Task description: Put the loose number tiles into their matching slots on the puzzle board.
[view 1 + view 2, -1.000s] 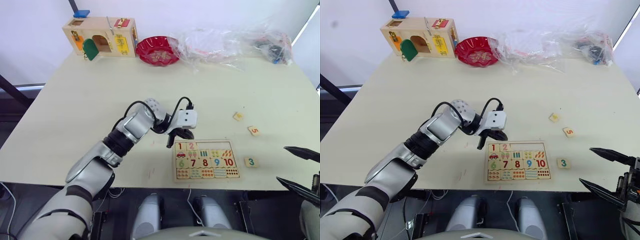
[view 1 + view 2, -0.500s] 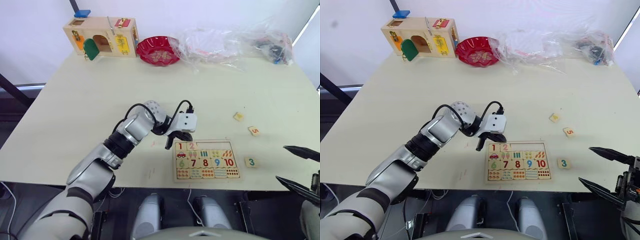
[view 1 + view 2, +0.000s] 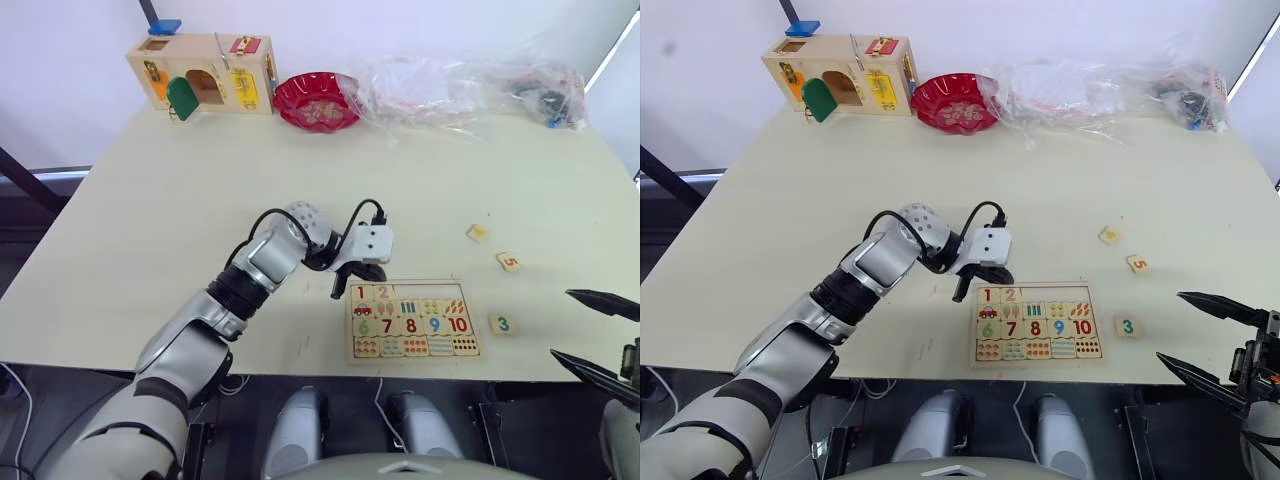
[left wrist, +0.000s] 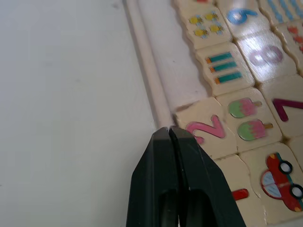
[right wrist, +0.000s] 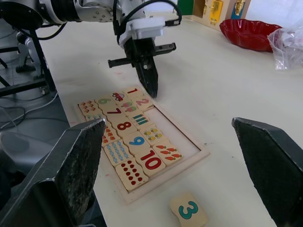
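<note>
The puzzle board (image 3: 415, 358) lies near the table's front edge, with tiles 1 and 2 (image 4: 210, 130) seated in its top row. The other matching slots (image 3: 430, 291) of that row are bare. My left gripper (image 3: 338, 288) is shut on nothing, its tips touching the board's top rim beside tile 2. Three loose number tiles lie right of the board: a 3 (image 3: 502, 323), a 5 (image 3: 507, 262) and one (image 3: 477, 232) whose digit I cannot read. My right gripper (image 3: 560, 322) hangs open at the front right, apart from the 3 tile (image 5: 188, 211).
A wooden box with coloured doors (image 3: 200, 72), a red bowl (image 3: 317, 100) and crumpled clear plastic bags (image 3: 460, 85) line the table's far edge. The table's front edge runs just below the board.
The left gripper has stayed shut at the board's top left rim with barely any shift. The right gripper and the loose tiles have not moved.
</note>
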Robot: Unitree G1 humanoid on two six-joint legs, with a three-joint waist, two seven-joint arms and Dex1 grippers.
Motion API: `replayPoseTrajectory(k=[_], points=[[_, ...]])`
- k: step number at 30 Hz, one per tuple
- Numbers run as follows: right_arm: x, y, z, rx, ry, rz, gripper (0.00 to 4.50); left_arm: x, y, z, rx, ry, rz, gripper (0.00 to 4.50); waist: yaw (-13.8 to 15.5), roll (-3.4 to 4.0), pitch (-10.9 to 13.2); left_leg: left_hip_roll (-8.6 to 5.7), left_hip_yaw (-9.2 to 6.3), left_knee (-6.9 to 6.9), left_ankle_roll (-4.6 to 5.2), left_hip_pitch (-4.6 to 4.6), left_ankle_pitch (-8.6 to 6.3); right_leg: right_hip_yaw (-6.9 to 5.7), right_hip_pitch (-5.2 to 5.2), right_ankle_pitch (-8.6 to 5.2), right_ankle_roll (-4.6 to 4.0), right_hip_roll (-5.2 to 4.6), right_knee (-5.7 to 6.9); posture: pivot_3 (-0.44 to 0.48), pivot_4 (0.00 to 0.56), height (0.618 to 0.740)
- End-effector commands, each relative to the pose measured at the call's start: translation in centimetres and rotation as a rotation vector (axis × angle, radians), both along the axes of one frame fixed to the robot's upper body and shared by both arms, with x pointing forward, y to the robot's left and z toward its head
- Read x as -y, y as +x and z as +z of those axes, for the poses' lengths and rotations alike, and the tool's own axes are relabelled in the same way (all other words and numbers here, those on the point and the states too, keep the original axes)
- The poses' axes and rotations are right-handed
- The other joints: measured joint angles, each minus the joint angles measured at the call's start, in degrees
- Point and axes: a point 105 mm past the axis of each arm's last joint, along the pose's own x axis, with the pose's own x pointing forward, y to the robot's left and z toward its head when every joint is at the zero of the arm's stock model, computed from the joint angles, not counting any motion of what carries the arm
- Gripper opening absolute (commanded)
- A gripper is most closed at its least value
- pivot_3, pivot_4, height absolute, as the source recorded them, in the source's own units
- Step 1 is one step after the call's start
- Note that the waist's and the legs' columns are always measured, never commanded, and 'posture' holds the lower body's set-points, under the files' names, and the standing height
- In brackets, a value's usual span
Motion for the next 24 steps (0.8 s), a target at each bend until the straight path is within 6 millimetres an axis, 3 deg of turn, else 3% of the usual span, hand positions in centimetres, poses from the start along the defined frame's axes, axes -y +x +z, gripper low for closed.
replayPoseTrajectory(k=[1,12,18,24], points=[[0.2,0.2,0.2,0.026,0.005,-0.016,4.5,-1.1,0.3,2.5,-0.019,-0.162,0.101,0.04,-0.1,0.01,0.0,0.0,0.0,0.0,0.0,0.01,0.0,0.0,0.0,0.0,0.0,0.0,0.01,0.0,0.15,0.74],[-0.4,3.1,-1.5,0.033,-0.008,-0.159,4.5,-7.4,-1.5,4.1,-0.103,-0.591,0.418,0.04,0.0,0.02,0.0,0.04,0.02,-0.01,0.0,0.08,0.0,-0.02,0.0,0.0,0.0,-0.03,0.14,0.0,0.15,0.74],[-0.2,2.3,-1.8,0.001,0.055,-0.154,4.5,-10.4,-4.0,2.2,-0.121,-0.64,0.515,0.04,0.1,0.03,0.0,0.06,0.01,-0.07,-0.01,0.11,0.0,-0.06,0.0,-0.01,-0.03,-0.06,0.14,0.0,0.15,0.74],[2.2,1.7,-2.2,-0.046,0.08,-0.226,4.5,-13.5,-6.4,1.1,-0.131,-0.708,0.602,0.04,0.0,0.03,0.0,0.17,0.1,-0.07,-0.01,0.15,0.0,-0.02,0.01,-0.02,-0.05,-0.14,0.09,0.0,0.15,0.74]])
